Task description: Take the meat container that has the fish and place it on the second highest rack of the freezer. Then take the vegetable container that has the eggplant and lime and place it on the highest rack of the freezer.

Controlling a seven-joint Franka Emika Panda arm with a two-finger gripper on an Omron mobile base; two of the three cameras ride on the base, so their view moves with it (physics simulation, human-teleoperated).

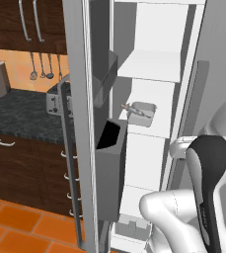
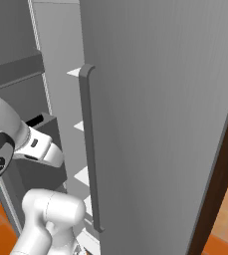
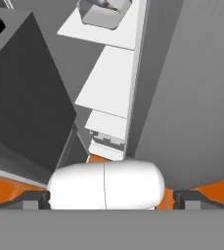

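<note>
Going left to right from the left base camera: dark speckled stone countertop (image 1: pixel 20 111) at 9 o'clock, then the tall silver-grey freezer (image 1: pixel 80 99) with its dark grey door bins (image 1: pixel 110 163) swung open. Small grey tray with the slender silvery-tan fish (image 1: pixel 136 111) already sits on a flat white rack (image 1: pixel 149 123), second one down I think. Jaws are spread wide, holding nothing. I'd back the arm out clear of the bins before going for the eggplant-and-lime tray

Fish (image 1: pixel 134 109) too small for detail, its tray (image 3: pixel 103 10) cut by the hand view's top edge; lowest freezer (image 1: pixel 154 64) bin (image 1: pixel 132 227) partly behind the arm; shelf edges (image 2: pixel 81 174) mostly hidden by the door (image 2: pixel 160 124).
</note>
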